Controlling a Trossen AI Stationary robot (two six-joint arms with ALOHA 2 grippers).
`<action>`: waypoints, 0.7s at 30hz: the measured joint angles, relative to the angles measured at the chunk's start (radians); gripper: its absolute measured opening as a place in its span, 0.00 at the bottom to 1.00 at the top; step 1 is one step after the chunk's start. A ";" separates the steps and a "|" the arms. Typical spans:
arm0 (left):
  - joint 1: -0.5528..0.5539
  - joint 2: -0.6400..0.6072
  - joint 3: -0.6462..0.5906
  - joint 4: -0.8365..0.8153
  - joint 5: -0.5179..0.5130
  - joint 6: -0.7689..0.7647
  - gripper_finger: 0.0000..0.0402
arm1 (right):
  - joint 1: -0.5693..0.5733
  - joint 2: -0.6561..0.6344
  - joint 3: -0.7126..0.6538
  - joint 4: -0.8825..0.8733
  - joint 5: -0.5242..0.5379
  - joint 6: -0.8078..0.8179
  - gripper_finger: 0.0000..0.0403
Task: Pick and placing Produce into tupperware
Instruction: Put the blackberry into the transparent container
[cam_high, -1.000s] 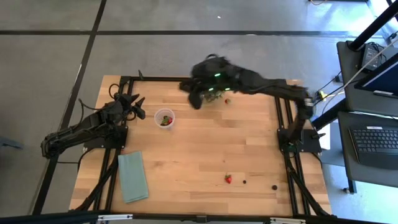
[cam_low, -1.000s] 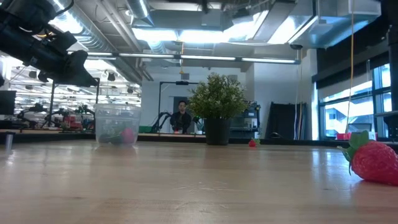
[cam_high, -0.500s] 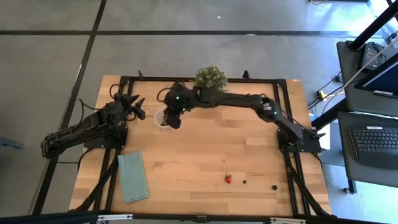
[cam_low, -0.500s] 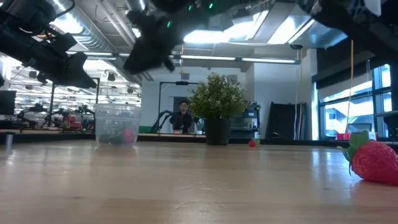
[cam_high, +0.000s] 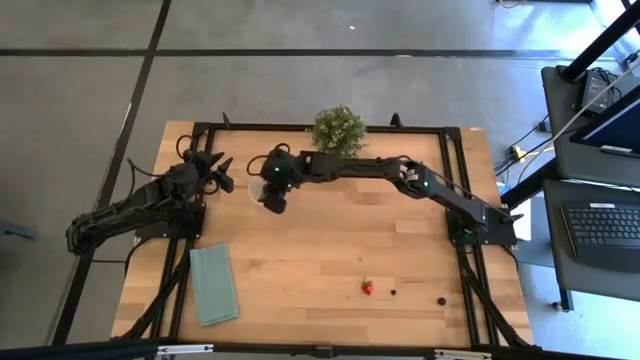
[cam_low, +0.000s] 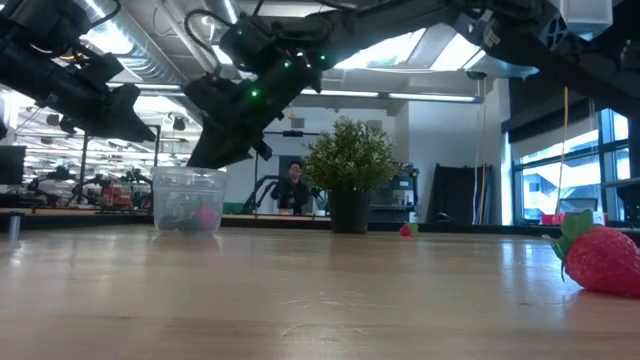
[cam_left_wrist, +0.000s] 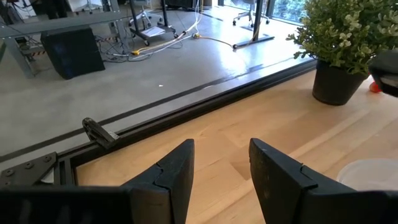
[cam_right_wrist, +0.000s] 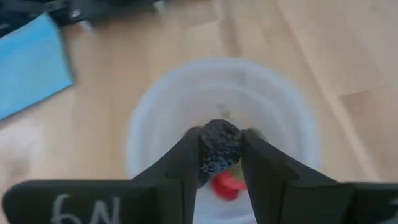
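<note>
Light wooden plank surface (cam_high: 320, 250), smooth, edged by a black metal frame.

Cup (cam_right_wrist: 224, 134): round, clear plastic, whitish translucent rim, upright on the surface near the far left part, directly under the right pincer. Seen in the low view (cam_low: 188, 200) as a frosted cylinder with a reddish piece and a dark piece at the bottom. Red fruit piece (cam_right_wrist: 227, 183) visible inside, below the fingers.

Dark berry (cam_right_wrist: 217, 149): round, bumpy, blackish, clamped between the two fingers of the right pincer (cam_right_wrist: 219, 152), held just above the cup's opening. Fingers close together, pressed on the berry's sides.

Right arm: stretched long across the far part of the surface from its base at the right edge, wrist bent downward, pincer (cam_high: 270, 190) pointing down at a slant over the cup.

Left pincer (cam_left_wrist: 221, 165): two dark blunt fingers apart, nothing between them. Left arm folded low at the left edge, pincer (cam_high: 215, 168) near the cup, not touching it.

Loose on the near right part of the surface: strawberry (cam_high: 367, 287), red with green leafy cap, seeded skin in the low view (cam_low: 600, 255); two small dark berries (cam_high: 393, 292) beside it, well apart from the cup.

Potted plant (cam_high: 337, 128), bushy green, dark pot, at the far edge. Flat teal cloth (cam_high: 213, 284), rectangular, at the near left.
</note>
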 joint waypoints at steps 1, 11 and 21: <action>0.000 0.000 0.000 0.000 0.000 0.000 0.36 | -0.006 0.000 -0.001 0.003 0.007 0.000 0.27; 0.000 0.000 0.000 0.000 0.000 0.000 0.36 | -0.031 0.000 -0.003 -0.006 0.008 0.028 0.28; 0.000 0.000 0.000 0.000 0.000 0.000 0.36 | -0.028 0.000 -0.003 -0.006 0.006 -0.002 0.30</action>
